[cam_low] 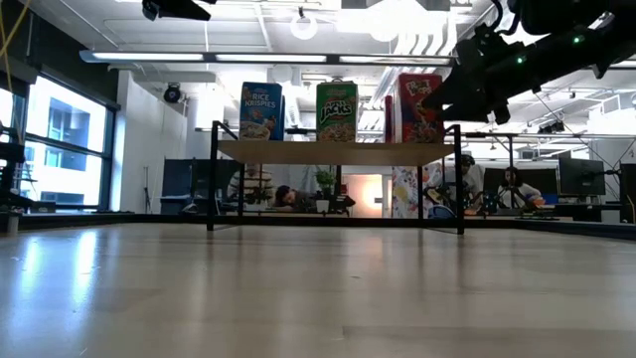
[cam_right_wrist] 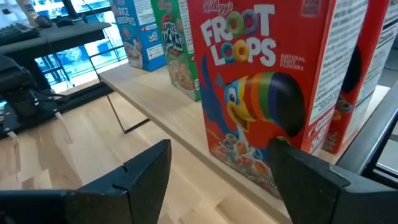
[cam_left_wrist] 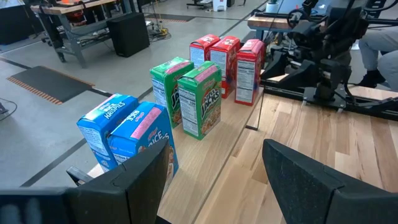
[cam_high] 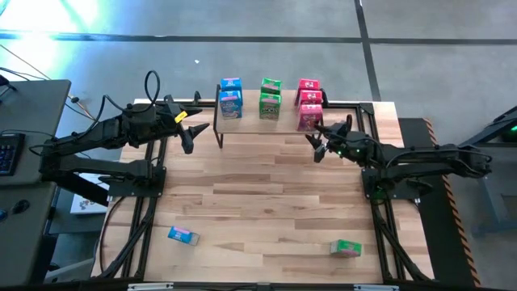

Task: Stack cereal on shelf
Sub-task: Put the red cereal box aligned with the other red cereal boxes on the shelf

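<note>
The shelf (cam_high: 250, 128) stands at the table's far edge on thin black legs. On its plank stand two blue boxes (cam_high: 230, 97), two green boxes (cam_high: 270, 97) and three red boxes (cam_high: 309, 103), upright in rows running front to back. A third blue box (cam_high: 183, 235) and a third green box (cam_high: 346, 247) lie flat on the tabletop near its near edge. My left gripper (cam_high: 191, 136) hovers open off the shelf's left end, beside the blue boxes (cam_left_wrist: 130, 140). My right gripper (cam_high: 317, 145) hovers open just in front of the front red box (cam_right_wrist: 261, 93), apart from it.
Black frame rails (cam_high: 145, 210) run along the table's left and right sides under the arms. Bare wood (cam_high: 266, 194) lies between the shelf and the two loose boxes. People (cam_low: 467, 184) sit in the room far behind the shelf.
</note>
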Motion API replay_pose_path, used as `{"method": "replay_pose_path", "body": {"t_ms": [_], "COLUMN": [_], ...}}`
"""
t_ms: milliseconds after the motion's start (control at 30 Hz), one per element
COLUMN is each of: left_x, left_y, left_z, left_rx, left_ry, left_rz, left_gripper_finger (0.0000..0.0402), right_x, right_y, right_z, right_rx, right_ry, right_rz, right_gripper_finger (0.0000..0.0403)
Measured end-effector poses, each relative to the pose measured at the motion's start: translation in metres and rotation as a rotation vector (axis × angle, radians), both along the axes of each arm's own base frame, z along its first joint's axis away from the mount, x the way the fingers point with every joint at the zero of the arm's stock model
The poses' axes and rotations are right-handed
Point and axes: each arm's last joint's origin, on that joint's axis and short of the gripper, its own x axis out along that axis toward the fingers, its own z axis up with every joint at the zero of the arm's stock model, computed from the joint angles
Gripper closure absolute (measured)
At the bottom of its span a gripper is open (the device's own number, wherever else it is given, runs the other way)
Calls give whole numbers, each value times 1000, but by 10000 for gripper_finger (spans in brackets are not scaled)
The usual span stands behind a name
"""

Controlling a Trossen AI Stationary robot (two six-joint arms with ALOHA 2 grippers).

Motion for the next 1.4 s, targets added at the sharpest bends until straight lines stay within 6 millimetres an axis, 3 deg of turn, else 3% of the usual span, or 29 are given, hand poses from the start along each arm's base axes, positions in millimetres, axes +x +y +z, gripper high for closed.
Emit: {"method": "replay_pose_path", "body": {"t_ms": [300,767,1400], "left_x": [0,0,0], "left_y": [0,0,0], "left_z": [0,0,0], "left_rx": [0,0,0], "left_ry": [0,0,0], "left_rz": [0,0,0], "left_gripper_finger": [151,151,151], "right_x": [3,24,25], "right_y": [2,-3,-5], "right_z": [4,-11,-9], "right_rx": [30,54,37], "right_ry": [-68,-78,-99], "right_rz": [68,58,9], "right_gripper_finger": [143,143,143]}}
